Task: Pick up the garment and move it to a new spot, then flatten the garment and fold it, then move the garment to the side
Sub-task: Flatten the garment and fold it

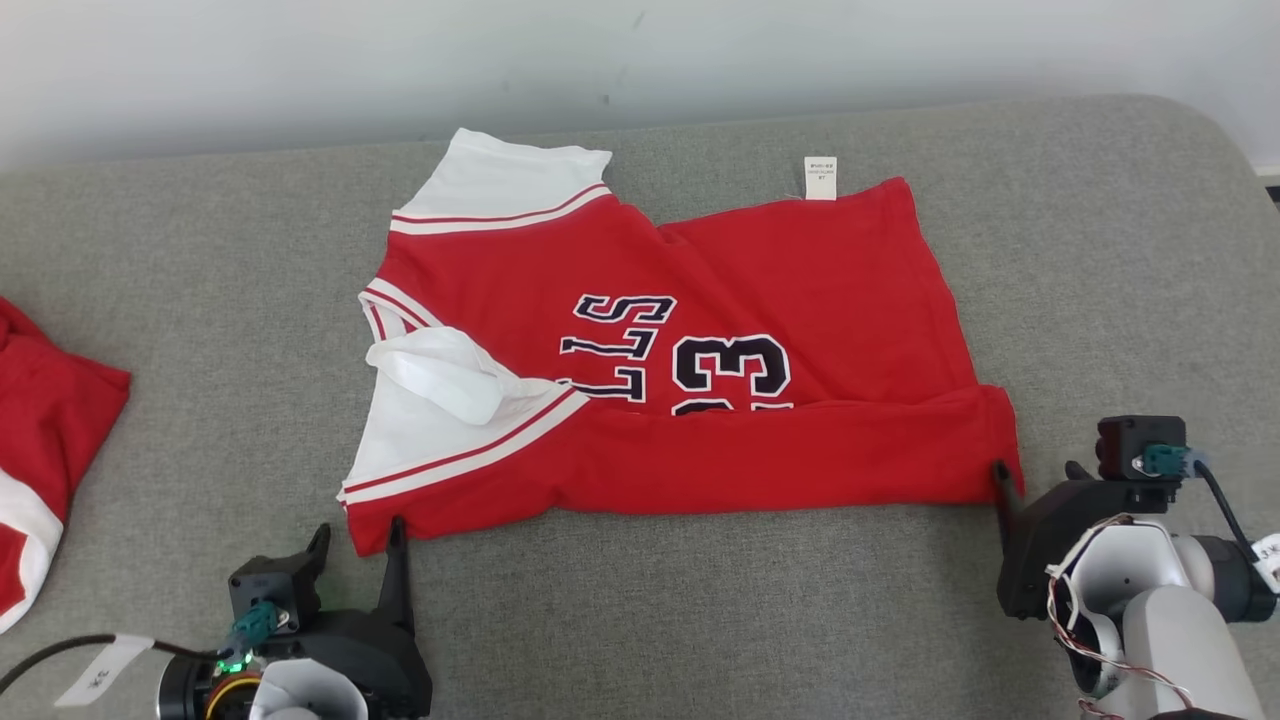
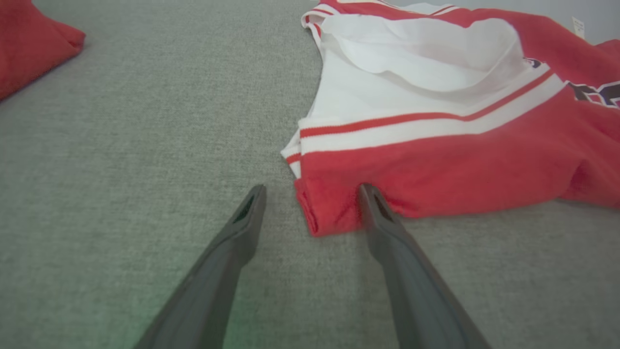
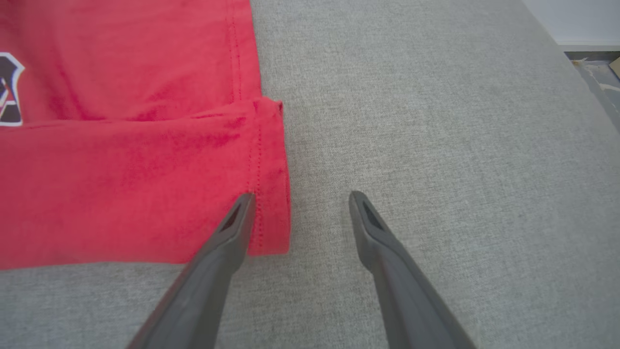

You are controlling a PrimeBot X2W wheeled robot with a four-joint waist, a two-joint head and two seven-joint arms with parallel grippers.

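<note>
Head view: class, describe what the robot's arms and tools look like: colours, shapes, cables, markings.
The left tool and right tool have black housings, each with two long dark tapering fingers. Each carries a teal connector feeding a black cable with a white tag. The right forearm is pale grey-white, with thin red-and-white wires. A green light glows by the left wrist.

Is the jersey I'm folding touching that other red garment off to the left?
Apart. The head view shows a wide strip of bare grey surface between the jersey and the red garment.
</note>
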